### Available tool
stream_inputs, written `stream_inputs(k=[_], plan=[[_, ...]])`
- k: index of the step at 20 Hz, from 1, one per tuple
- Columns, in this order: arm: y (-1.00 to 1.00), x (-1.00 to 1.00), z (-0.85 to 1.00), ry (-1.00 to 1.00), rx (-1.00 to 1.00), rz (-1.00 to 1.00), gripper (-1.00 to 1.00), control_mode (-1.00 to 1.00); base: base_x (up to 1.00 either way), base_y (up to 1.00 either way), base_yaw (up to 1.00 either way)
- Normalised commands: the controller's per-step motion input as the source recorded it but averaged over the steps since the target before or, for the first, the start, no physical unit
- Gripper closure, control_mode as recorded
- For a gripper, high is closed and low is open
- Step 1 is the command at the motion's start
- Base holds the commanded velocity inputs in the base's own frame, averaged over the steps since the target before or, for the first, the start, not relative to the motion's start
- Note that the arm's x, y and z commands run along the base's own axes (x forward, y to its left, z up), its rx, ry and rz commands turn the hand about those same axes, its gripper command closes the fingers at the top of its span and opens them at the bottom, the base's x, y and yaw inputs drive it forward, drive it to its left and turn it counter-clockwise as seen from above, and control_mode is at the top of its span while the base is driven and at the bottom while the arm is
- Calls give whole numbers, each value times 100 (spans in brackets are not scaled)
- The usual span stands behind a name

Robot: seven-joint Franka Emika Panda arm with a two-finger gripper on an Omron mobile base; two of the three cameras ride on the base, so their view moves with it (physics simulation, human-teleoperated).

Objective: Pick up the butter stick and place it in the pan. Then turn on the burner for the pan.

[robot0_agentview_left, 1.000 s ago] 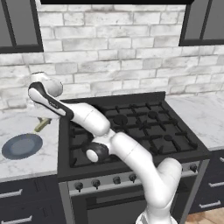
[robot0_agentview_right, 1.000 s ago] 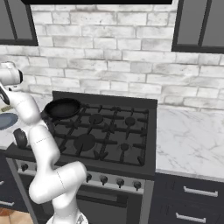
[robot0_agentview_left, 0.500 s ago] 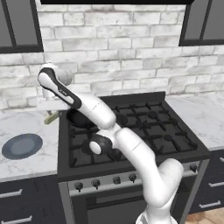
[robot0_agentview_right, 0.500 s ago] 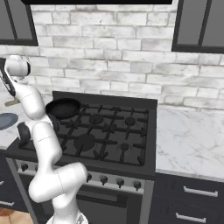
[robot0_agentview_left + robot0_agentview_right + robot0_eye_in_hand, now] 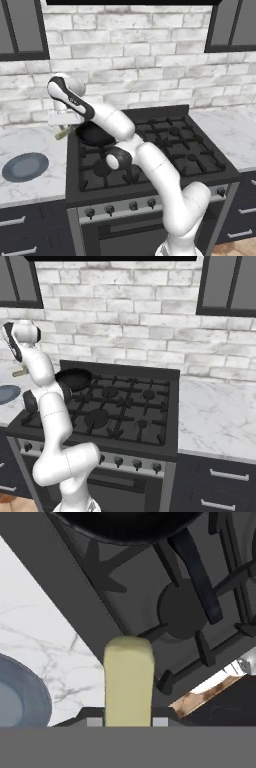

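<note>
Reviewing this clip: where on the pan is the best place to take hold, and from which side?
Its handle: a long, narrow bar sticking out from the pan over the stove grate, slim enough for the jaws. Come from above, jaws across its width. The tool is shut on the butter, so that goes first.

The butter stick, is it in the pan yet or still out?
Out. The butter stick is shut in the gripper, held above the stove edge, and the pan looks empty.

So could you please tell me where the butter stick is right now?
The butter stick is held in the shut pincer, in the air over the stove's left edge, just left of the pan and right of the plate.
</note>
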Motion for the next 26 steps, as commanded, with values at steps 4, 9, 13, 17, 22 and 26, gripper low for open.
stream_inputs(k=[4, 9, 13, 17, 22, 26], plan=[[-26, 24, -7, -11, -10, 0, 100, -100, 0, 0, 0], [-50, 15, 0, -9, 0, 1, 100, -100, 0, 0, 0], [-65, 19, 0, -18, 0, 3, 100, -100, 0, 0, 0], [-64, 28, -6, -15, 0, 3, 100, -100, 0, 0, 0], [-4, 59, -14, 0, 0, 1, 100, -100, 0, 0, 0], [-34, 35, -14, -10, 8, 6, 100, -100, 0, 0, 0]])
